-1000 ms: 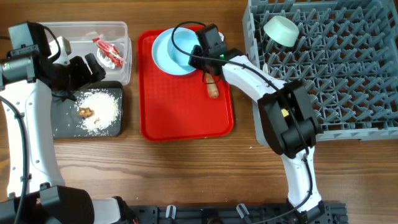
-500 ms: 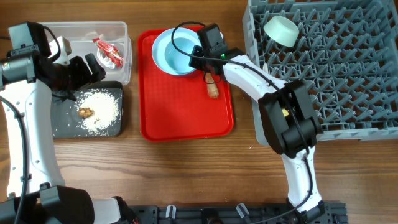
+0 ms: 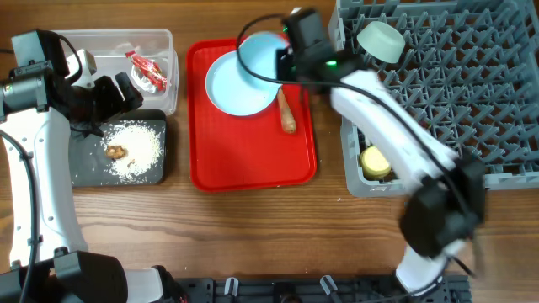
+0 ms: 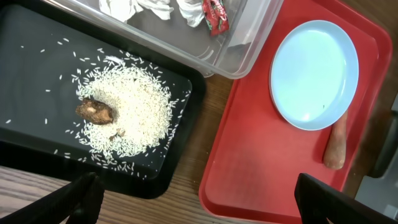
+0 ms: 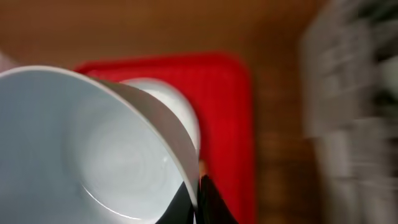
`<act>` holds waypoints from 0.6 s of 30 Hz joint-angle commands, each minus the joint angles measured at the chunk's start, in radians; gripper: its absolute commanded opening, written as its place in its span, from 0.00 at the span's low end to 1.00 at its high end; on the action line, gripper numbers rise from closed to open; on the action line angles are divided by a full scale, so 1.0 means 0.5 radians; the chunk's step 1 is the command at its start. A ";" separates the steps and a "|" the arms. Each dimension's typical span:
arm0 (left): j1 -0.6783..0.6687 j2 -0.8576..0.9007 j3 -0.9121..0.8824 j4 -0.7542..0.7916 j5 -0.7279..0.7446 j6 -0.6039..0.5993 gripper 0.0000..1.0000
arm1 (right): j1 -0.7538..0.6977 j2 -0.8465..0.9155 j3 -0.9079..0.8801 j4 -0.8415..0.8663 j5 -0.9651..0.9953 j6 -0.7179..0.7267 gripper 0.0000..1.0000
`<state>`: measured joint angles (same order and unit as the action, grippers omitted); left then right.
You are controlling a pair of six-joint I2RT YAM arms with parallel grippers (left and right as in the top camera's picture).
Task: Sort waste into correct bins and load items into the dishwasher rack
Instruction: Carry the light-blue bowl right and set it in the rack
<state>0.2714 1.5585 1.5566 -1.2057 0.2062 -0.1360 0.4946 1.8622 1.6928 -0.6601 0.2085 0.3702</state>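
Nearest, the yellow cup (image 3: 375, 162) already sits in the near-left corner of the rack (image 3: 472, 101). With the red tray (image 3: 244, 156) as the dial's centre, the rack is at 3 o'clock. The black tray (image 3: 84, 168) lies at 9 o'clock and holds the rice (image 3: 139, 147) and the brown lump (image 3: 115, 151).

On the red tray the carrot stick (image 3: 287, 114) lies at 2 o'clock, touching or just beside the plate (image 3: 236, 88) at 12.

The step in hand looks like loading. The right gripper (image 5: 198, 202) is clamped on the rim of the light blue bowl (image 3: 259, 55), holding it in the air over the tray's 1 o'clock corner.

Next, I judge, the bowl must swing toward 3 o'clock and go down between pegs. It must clear the rack's wall and the whitish bowl (image 3: 381, 40) at the rack's 10 o'clock corner.

The left gripper (image 3: 116, 91), fingers apart, hangs empty at the black tray's far edge, just near of the clear tub (image 3: 109, 34), where the red wrapper (image 3: 148, 71) lies.
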 commanded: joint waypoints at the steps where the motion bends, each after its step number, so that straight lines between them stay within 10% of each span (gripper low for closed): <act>1: 0.011 -0.039 0.001 0.001 0.003 -0.004 1.00 | -0.011 -0.268 0.059 -0.153 1.022 -0.137 0.04; 7: 0.011 -0.039 0.001 0.001 0.003 -0.004 0.99 | -0.098 -0.306 0.012 -0.414 2.132 -0.381 0.04; 18: 0.011 -0.039 0.001 0.002 0.003 -0.004 1.00 | -0.451 -0.301 -0.307 -0.364 1.777 -1.030 0.04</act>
<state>0.2714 1.5581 1.5566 -1.2060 0.2062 -0.1360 0.2932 1.6943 1.5913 -0.8623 1.1137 0.0158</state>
